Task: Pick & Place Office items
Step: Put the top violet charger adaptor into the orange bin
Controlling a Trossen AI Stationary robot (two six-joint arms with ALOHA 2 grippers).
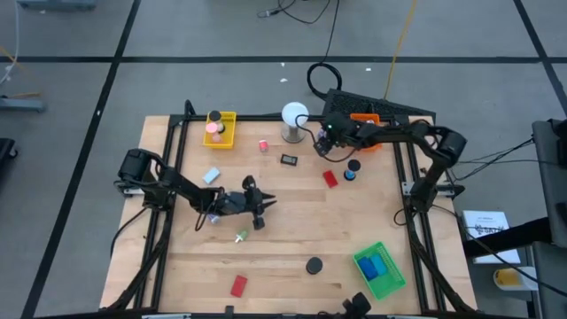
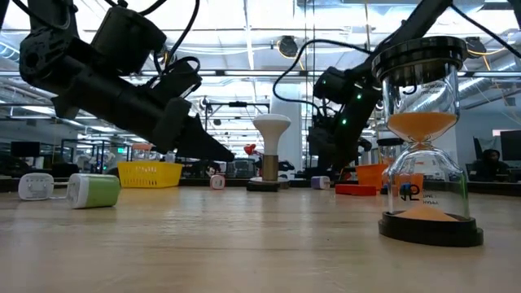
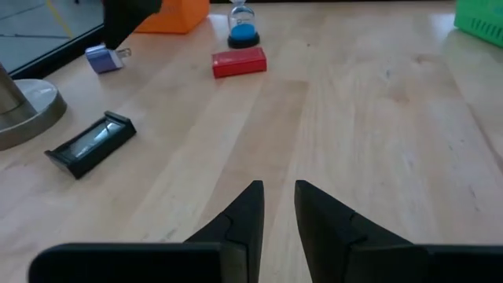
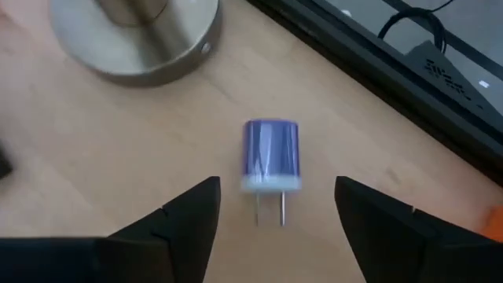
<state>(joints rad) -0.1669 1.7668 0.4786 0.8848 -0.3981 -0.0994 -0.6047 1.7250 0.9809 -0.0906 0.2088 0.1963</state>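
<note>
A small purple wall-plug charger (image 4: 272, 156) is seen lying flat near the wooden table's (image 1: 292, 257) far edge, beside the round metal lamp base (image 4: 137, 31), framed by the right gripper's (image 4: 275, 206) wide-spread, empty jaws. The left gripper (image 3: 277, 206) is held nearly closed, empty, over bare mid-table boards.

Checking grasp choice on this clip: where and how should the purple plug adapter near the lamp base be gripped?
Grip the purple adapter across its two flat side faces, coming straight down from above. It lies flat on the table, prongs pointing toward the right gripper, whose open fingers are still above and short of it. Avoid the thin prongs; the blocky body probably gives the steadier hold. The metal base stands clear of it.
</note>
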